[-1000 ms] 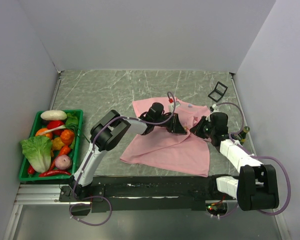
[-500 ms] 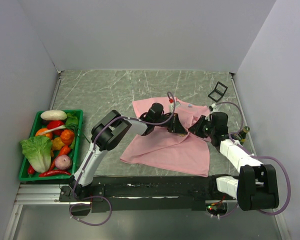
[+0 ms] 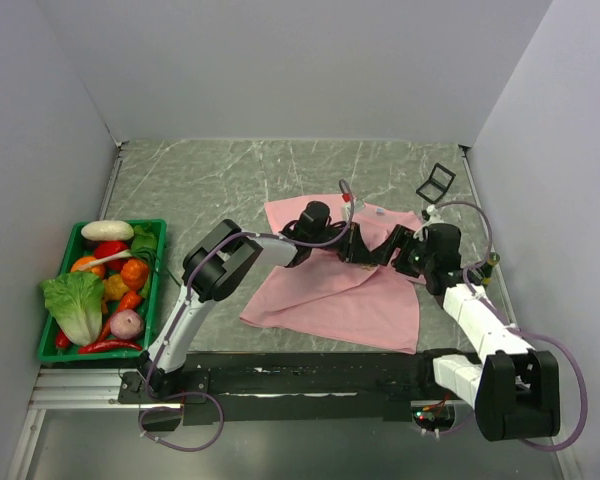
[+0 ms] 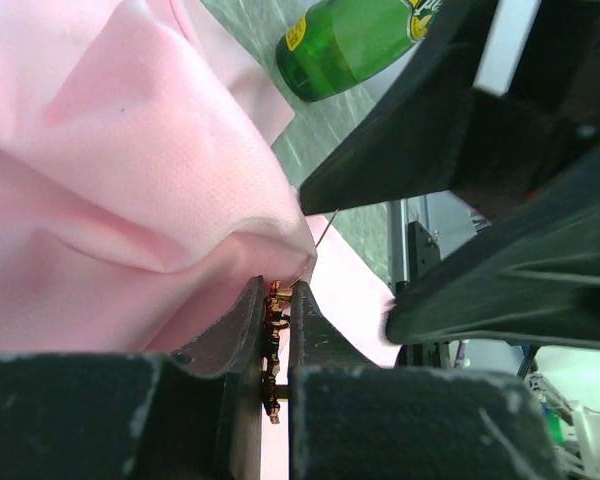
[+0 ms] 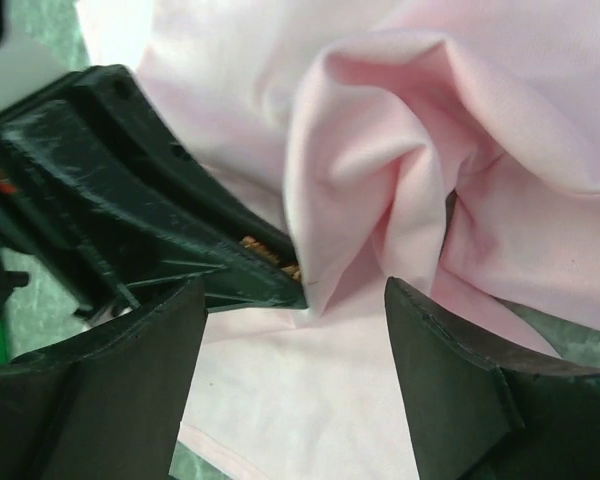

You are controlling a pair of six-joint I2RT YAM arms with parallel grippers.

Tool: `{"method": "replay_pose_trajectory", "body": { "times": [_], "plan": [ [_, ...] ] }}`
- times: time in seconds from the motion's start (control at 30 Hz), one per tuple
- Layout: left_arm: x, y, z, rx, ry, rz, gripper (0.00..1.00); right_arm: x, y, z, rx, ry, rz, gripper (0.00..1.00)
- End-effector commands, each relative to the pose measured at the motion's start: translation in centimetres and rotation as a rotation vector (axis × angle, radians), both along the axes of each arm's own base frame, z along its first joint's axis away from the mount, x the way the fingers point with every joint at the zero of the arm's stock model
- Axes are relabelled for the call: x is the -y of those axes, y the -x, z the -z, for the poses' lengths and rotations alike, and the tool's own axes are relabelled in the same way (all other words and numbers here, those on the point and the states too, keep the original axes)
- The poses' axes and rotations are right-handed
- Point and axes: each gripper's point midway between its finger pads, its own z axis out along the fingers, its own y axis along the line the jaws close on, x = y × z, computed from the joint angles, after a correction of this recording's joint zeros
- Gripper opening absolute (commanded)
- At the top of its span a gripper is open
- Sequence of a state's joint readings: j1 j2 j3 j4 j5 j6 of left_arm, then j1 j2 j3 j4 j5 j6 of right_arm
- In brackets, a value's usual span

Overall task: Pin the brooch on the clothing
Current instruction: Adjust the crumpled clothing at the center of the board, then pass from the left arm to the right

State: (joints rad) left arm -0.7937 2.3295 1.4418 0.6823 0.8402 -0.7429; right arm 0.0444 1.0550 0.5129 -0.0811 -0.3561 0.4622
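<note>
The table top point(image 3: 230, 170) has a grey-green marble pattern with thin pale veins. Plain pale walls close it in: the back wall point(image 3: 290, 60) at the top of the frame, the side walls point(image 3: 30, 150) at left and right. A metal rail point(image 3: 80, 387) lies at lower left. The light is soft and even.

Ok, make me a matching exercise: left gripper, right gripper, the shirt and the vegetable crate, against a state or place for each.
Things: 1 left gripper; 2 right gripper; 3 pink T-shirt; 4 green crate.
States: a open wide; b far left of the top view; c shut on the brooch; d bunched up between the grippers.
Pairs: 1-c, 2-a, 3-d, 4-b.
</note>
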Motion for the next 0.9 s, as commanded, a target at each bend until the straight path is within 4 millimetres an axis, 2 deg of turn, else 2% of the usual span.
{"method": "replay_pose_trajectory", "body": {
  "times": [0.0,0.07,0.1,0.13,0.3,0.5,0.87],
  "plan": [
    [0.7,-0.4,-1.7,0.09,0.021,0.017,0.01,0.8,-0.9,-3.0,0.082,0.017,0.021,0.79],
    [0.8,-0.5,-1.7,0.097,0.018,0.017,0.01,1.2,-0.8,-3.0,0.079,0.009,0.029,0.75],
    [0.8,-0.4,-1.7,0.098,0.017,0.019,0.01,1.0,-0.8,-3.0,0.08,0.001,0.023,0.7],
    [0.8,-0.5,-1.7,0.098,0.016,0.018,0.01,1.7,-0.9,-3.0,0.081,-0.004,0.045,0.69],
    [0.7,-0.4,-1.7,0.1,0.018,0.021,0.01,1.6,-1.1,-2.8,0.073,-0.022,0.036,0.53],
    [0.7,-0.4,-1.6,0.102,0.014,0.022,0.01,1.3,-1.4,-2.0,0.051,-0.038,0.026,0.43],
    [0.7,-0.4,-1.6,0.113,0.014,0.03,0.01,0.9,-2.0,-1.2,0.036,-0.065,0.009,0.35]
  ]
}}
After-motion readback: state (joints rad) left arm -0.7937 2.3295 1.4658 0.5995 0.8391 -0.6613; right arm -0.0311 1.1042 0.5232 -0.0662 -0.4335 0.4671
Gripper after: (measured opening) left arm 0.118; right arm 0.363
